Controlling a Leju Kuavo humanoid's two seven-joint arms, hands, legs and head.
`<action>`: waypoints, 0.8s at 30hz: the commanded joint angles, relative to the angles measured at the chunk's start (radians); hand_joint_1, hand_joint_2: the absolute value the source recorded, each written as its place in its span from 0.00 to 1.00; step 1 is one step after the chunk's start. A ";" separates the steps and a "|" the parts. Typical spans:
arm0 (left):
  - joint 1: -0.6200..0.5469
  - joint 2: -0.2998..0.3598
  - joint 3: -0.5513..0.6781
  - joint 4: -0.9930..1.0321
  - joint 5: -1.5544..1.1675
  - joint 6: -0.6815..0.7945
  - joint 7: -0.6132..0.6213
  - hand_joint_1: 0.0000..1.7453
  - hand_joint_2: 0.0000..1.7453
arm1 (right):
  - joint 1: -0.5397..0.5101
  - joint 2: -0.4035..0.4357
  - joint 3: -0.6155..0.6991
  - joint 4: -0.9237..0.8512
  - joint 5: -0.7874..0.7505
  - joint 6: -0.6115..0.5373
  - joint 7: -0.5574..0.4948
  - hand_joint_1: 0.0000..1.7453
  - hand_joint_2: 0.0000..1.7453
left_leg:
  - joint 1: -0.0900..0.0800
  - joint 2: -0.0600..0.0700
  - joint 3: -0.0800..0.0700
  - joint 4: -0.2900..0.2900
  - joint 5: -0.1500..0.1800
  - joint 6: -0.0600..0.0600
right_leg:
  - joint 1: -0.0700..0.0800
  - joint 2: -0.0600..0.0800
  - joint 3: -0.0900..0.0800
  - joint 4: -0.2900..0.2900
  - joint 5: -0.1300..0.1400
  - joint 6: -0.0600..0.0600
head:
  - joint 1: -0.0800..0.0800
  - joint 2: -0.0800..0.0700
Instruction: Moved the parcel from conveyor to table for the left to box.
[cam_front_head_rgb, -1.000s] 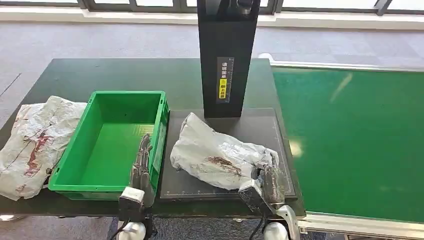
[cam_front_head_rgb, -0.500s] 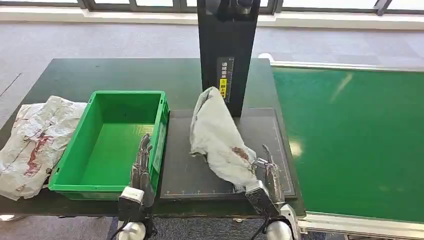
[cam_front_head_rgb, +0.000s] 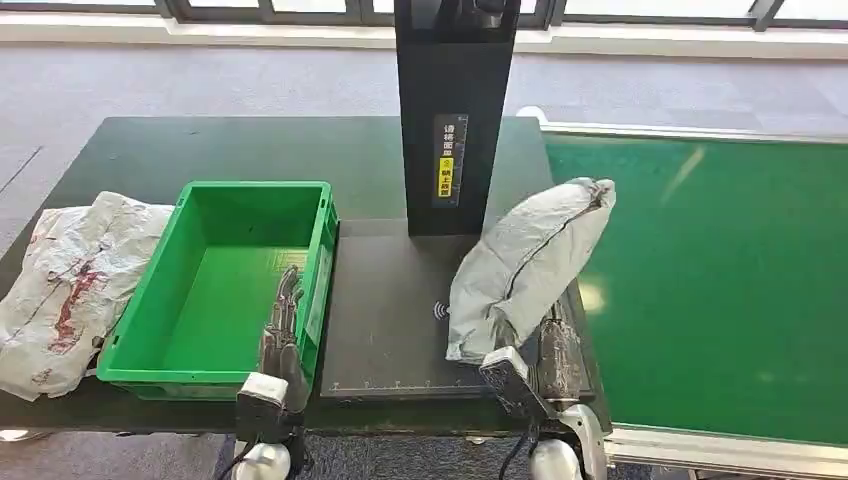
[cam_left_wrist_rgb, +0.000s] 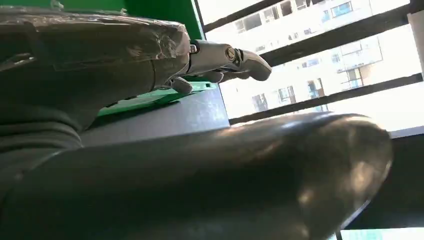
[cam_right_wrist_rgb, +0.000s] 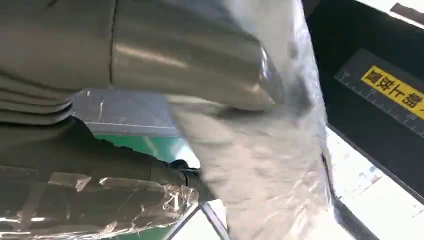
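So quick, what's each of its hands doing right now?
Left hand: holding nothing, fingers stretched out over the green crate's rim.
Right hand: gripping the grey parcel, lifted above the mat.

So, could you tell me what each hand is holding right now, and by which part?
The right hand grips the grey parcel by its lower end, the rest tilted up toward the conveyor. The left hand holds nothing, resting at the green box.

- The crate (cam_front_head_rgb: 235, 285) sits on the table (cam_front_head_rgb: 150, 150), left of the mat (cam_front_head_rgb: 390, 340).
- The column (cam_front_head_rgb: 455, 110) stands behind the mat.
- The conveyor (cam_front_head_rgb: 700, 280) lies right of the table.
- A second parcel (cam_front_head_rgb: 65, 285) lies left of the crate.
- The parcel (cam_front_head_rgb: 525, 262) tilts above the mat's right edge, held by the right hand (cam_front_head_rgb: 555, 362).
- The left hand (cam_front_head_rgb: 283, 330) rests at the crate's near right wall.
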 joint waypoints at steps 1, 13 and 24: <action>-0.036 -0.043 0.019 0.010 0.002 0.041 0.005 0.00 0.00 | -0.052 -0.006 -0.058 0.109 0.033 0.002 0.040 0.00 0.00 | 0.000 -0.001 0.000 0.000 0.000 0.000 | 0.000 -0.001 0.001 -0.001 0.000 0.000 | 0.000 0.000; -0.045 -0.039 0.004 0.028 0.008 0.049 0.006 0.00 0.00 | -0.140 0.000 -0.070 0.258 -0.040 0.082 -0.004 0.00 0.00 | 0.001 -0.001 0.000 0.000 0.001 0.000 | 0.001 -0.001 0.001 -0.001 0.001 -0.001 | 0.000 0.000; -0.064 -0.039 -0.008 0.045 0.009 0.053 0.006 0.00 0.00 | -0.212 0.036 0.013 0.400 -0.021 0.096 -0.046 0.00 0.00 | 0.001 0.000 0.000 0.000 0.001 0.000 | 0.001 0.000 0.001 -0.001 0.001 -0.001 | 0.000 0.000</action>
